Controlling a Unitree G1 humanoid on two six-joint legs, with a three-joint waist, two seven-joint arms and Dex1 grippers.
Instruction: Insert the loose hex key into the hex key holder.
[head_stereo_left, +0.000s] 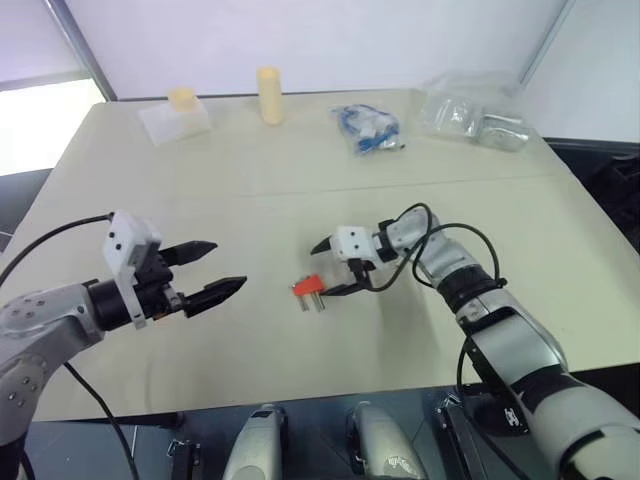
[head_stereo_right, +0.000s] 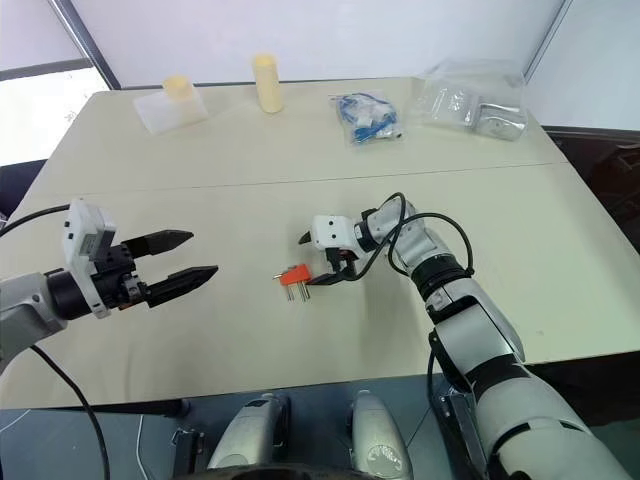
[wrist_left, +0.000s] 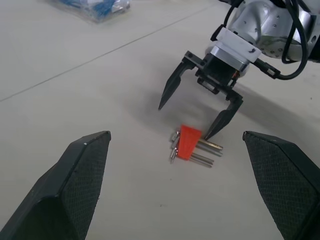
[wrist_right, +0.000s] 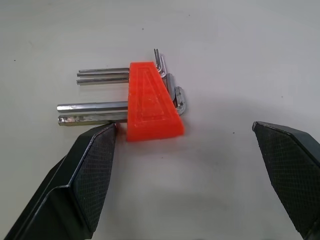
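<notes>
The hex key holder (wrist_right: 150, 102), a red-orange wedge, lies flat on the beige table (head_stereo_left: 250, 340) with several grey keys pushed through it. The loose hex key is out of view; I see no key lying apart from the holder. My right gripper (head_stereo_left: 322, 270) is open and tilted down over the holder from its right. One fingertip (wrist_left: 210, 134) rests close to the long keys' ends and the other hangs above the table behind. My left gripper (head_stereo_left: 229, 264) hovers open and empty to the left of the holder, pointing at it.
At the table's far side stand a pale yellow cylinder (head_stereo_left: 269, 94), a yellow item in a clear bag (head_stereo_left: 178, 112), a bag of blue cable (head_stereo_left: 367, 130) and crumpled clear plastic bags (head_stereo_left: 472, 115). The table's front edge runs just below both arms.
</notes>
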